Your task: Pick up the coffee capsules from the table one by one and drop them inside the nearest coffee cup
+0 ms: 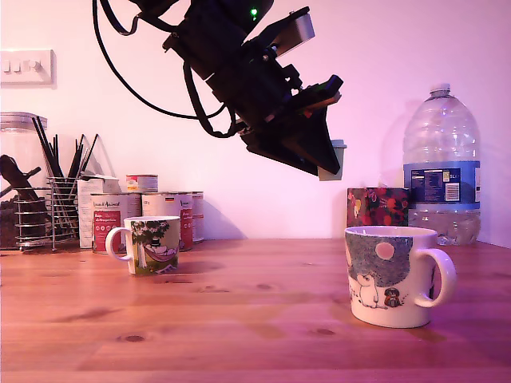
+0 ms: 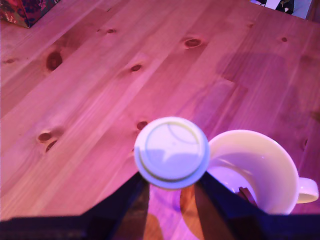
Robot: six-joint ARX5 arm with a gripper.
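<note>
Coffee capsule [image 2: 171, 152] clamped in hand [image 2: 171, 186], body hidden behind its rim; coffee cup [image 2: 260, 170] partly covered

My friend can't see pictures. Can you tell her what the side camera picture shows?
A black robot arm hangs high over a wooden table, its gripper pinching a small pale coffee capsule in the air. Below it, toward the exterior view's right, stands a big white cartoon mug; a smaller tree-picture mug stands toward the left.
</note>
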